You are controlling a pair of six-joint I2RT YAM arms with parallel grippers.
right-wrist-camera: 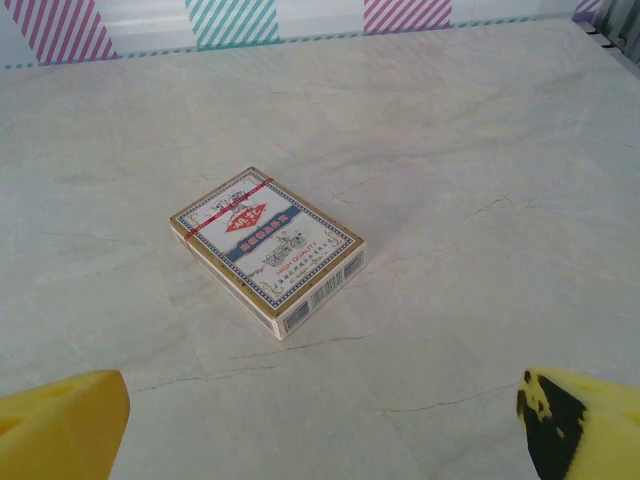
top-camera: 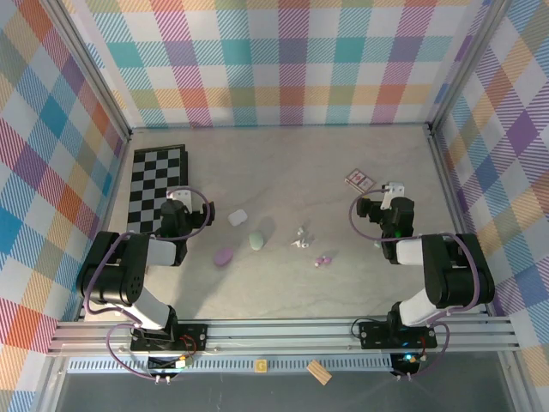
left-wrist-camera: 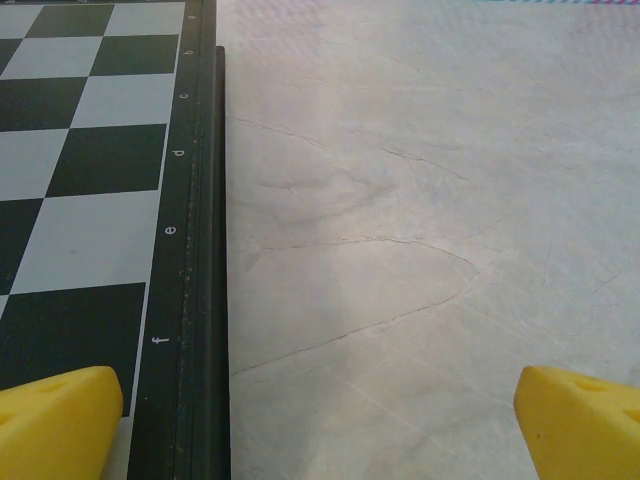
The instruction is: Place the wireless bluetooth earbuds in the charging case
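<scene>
Noted mid-worktop, a little toward the near edge: whitish-silver earbuds [top-camera: 298, 239] and lilac earbuds [top-camera: 323, 259], lying between the arms. The right gripper [top-camera: 388, 196] is judged the nearer. Its fingers are spread wide, empty, and aimed at the far edge over a card box [right-wrist-camera: 268, 250], so the earbuds lie behind it and to its left. The left gripper [top-camera: 177, 202], likewise spread and empty, is held beside the chessboard [left-wrist-camera: 90, 150], with the white case [top-camera: 238, 218], green case [top-camera: 257, 241] and purple case [top-camera: 224, 257] lying between it and the earbuds. Stem axes cannot be made out.
</scene>
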